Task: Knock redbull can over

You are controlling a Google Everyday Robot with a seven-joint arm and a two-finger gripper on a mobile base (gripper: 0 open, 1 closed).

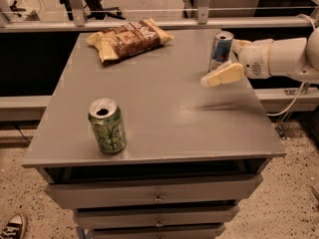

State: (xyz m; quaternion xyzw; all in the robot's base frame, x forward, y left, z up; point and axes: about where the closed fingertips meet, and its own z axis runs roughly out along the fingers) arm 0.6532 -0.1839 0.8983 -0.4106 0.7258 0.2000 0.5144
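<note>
Redbull can (221,49) upright, far right on the surface (149,118). Gripper (227,65) right beside it, fingers spread, holding nothing. Likely set there for a sideways shove.

Rounded white arm (279,59), thin pale cable (294,101), cream claw (222,75) over the table's (149,118) right side

Dim light; jaws' shadow on table (149,118)
</note>
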